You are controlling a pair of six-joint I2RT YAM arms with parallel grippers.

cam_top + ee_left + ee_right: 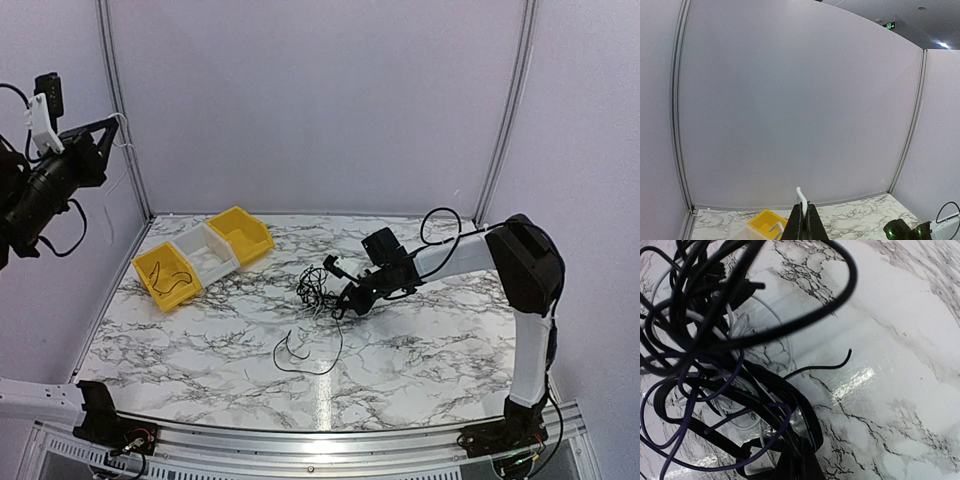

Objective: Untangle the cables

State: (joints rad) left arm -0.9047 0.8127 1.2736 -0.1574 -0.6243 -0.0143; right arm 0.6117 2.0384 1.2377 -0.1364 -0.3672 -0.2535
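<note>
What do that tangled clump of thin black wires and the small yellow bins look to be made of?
Tangled clump of thin black wires: flexible, slightly glossy, rubbery-looking insulation, holding loose curls; some strands look purple or white. Small yellow bins: probably moulded plastic, smooth, uniform colour, rigid walls.

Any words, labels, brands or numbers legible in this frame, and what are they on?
Green lit sign on the ceiling: too small to read.
Bins and cables: no markings visible.
No other text in any view.
</note>
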